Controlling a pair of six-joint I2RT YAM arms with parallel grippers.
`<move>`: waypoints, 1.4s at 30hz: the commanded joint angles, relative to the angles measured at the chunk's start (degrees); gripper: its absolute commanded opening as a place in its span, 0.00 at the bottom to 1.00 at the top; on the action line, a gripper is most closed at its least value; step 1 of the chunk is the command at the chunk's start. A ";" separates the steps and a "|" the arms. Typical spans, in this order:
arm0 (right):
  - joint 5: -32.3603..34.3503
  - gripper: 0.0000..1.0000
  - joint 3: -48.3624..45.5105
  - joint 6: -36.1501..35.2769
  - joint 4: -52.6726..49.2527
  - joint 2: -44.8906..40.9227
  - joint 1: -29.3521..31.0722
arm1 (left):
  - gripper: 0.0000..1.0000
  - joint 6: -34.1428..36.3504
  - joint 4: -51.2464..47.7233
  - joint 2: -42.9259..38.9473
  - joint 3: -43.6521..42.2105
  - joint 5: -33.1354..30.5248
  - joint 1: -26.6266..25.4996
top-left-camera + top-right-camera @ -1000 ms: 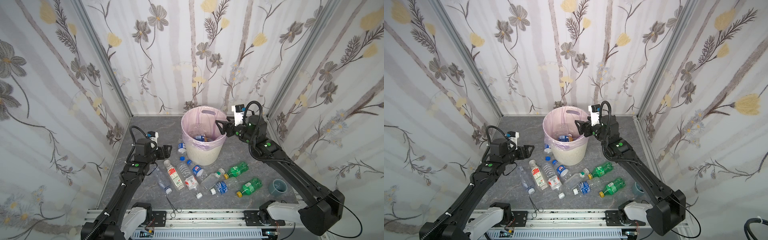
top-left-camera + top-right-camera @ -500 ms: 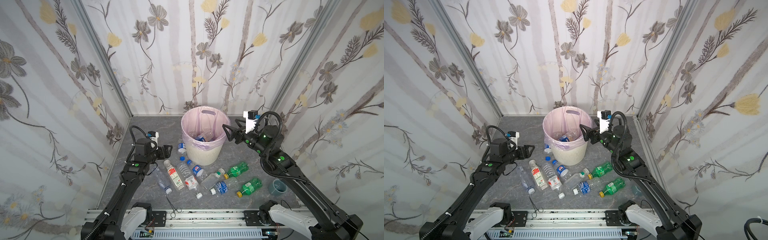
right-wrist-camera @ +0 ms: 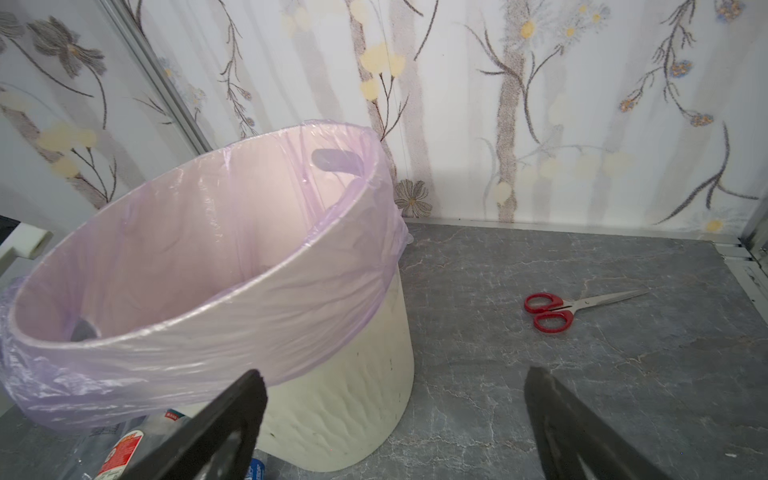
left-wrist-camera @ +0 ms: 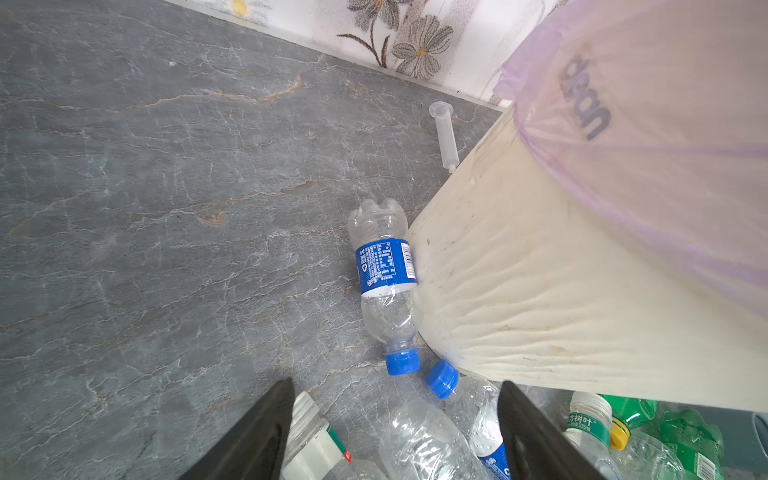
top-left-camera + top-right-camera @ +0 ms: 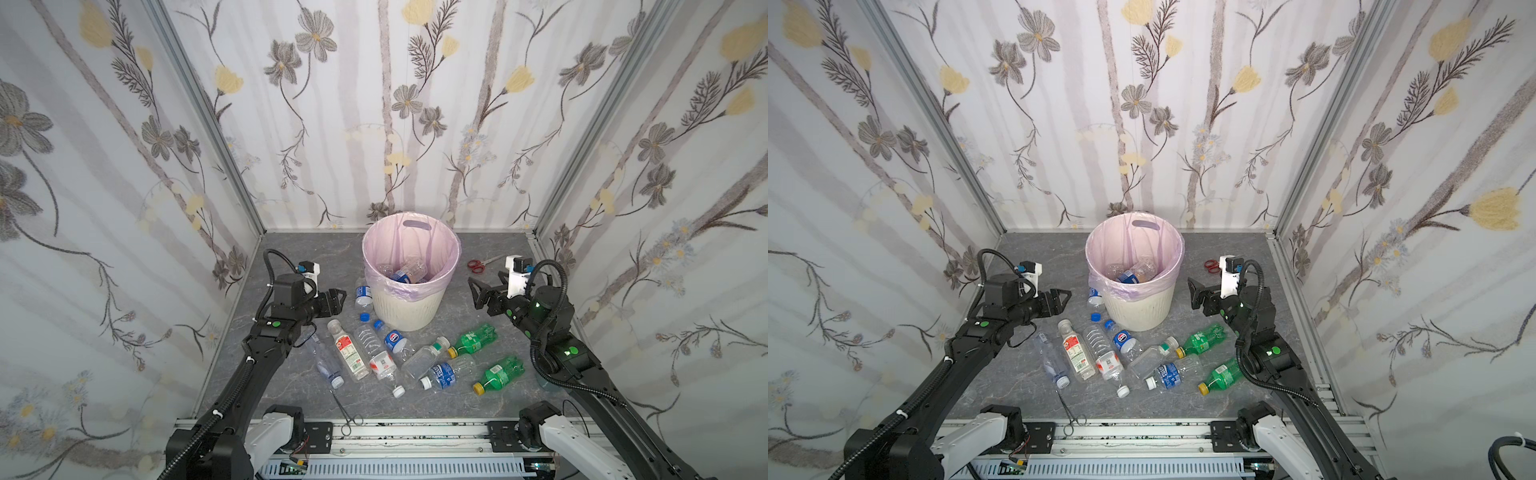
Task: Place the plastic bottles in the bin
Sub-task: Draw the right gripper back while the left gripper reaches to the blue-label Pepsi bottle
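The bin [image 5: 409,309] [image 5: 1138,309] stands at the middle back, cream with a pink liner. A few plastic bottles [image 5: 405,271] lie inside it. Several more bottles [image 5: 376,357] lie on the grey floor in front, two of them green [image 5: 473,334] [image 5: 500,372]. A blue-labelled bottle [image 4: 384,266] [image 5: 363,293] rests against the bin's left side. My left gripper [image 5: 338,299] [image 4: 395,382] hovers open over the left bottles, holding nothing. To the right of the bin, my right gripper [image 5: 476,291] [image 3: 395,372] is wide open and empty, facing the bin's wall [image 3: 353,395].
Red-handled scissors [image 5: 478,265] [image 3: 550,311] lie at the back right. Thin metal forceps [image 5: 347,409] lie near the front rail. A clear syringe [image 4: 445,135] sits behind the bin on its left. Patterned walls close in three sides.
My right gripper has pulled back from the bin's rim, moving right and down, and its jaws have spread wider. The left arm has hardly moved.
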 commanded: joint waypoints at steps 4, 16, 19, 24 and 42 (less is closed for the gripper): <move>-0.75 0.97 -2.27 1.89 3.47 0.39 -0.44 | 0.79 -1.80 1.50 1.29 0.34 -0.80 -1.31; -2.23 0.97 -5.62 4.24 4.21 -2.29 -0.48 | 0.80 -4.89 6.96 10.55 1.59 -6.18 -7.60; -2.41 0.97 -6.06 4.67 4.12 -2.89 -0.51 | 0.78 -5.72 8.86 13.79 2.47 -6.79 -8.96; -2.82 0.97 -6.90 5.63 4.88 -3.28 -0.49 | 0.77 -6.04 11.28 18.38 3.83 -7.12 -9.82; -3.26 0.97 -7.56 6.01 3.96 -5.75 -0.58 | 0.72 -3.67 13.52 35.68 10.81 -7.25 -10.88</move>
